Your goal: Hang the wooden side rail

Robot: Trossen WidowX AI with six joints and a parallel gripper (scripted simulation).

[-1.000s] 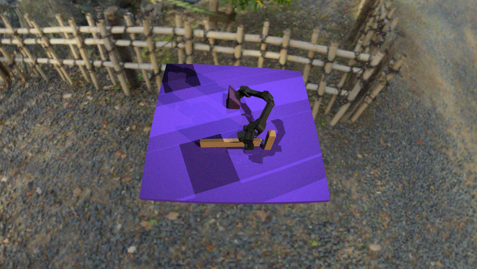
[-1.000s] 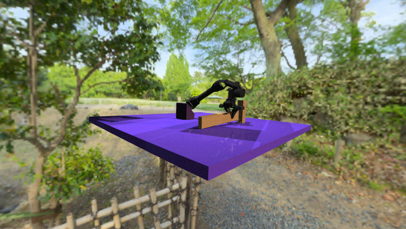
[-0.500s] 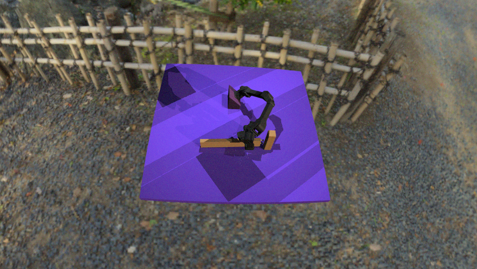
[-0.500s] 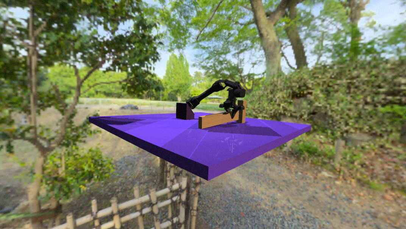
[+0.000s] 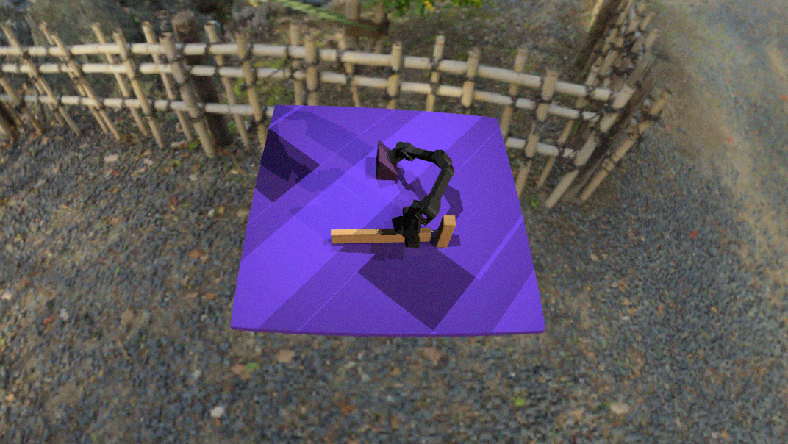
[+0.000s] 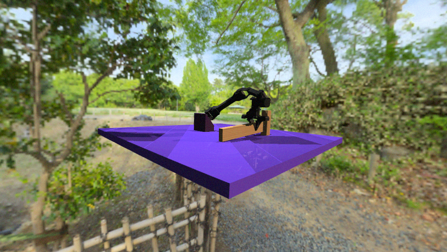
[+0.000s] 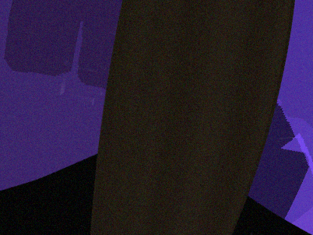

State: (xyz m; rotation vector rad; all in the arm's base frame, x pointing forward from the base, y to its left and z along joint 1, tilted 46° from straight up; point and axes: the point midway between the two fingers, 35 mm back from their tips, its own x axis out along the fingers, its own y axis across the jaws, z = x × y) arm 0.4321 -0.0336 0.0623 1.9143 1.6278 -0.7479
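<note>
The wooden side rail (image 5: 358, 236) (image 6: 235, 132) (image 7: 191, 117) lies lengthwise, its far end low at the table top, and it fills the middle of the wrist view in shade. My gripper (image 5: 412, 240) (image 6: 256, 127) points down and is shut on the rail near its hook end. The headboard post (image 5: 446, 231) (image 6: 268, 120) stands upright just beyond that end. In the top view a small gap shows between the rail's wood and the post. The steel hooks, the slot and the pins are too dark and small to make out, so I cannot tell whether hooks and pins touch.
The purple table (image 5: 287, 298) (image 6: 200, 153) carries everything. The dark red arm base block (image 5: 384, 165) (image 6: 203, 122) stands behind the rail. The arm (image 5: 441, 178) (image 6: 229, 100) arches from it over to the rail, close to the post. Several shadows cross the table.
</note>
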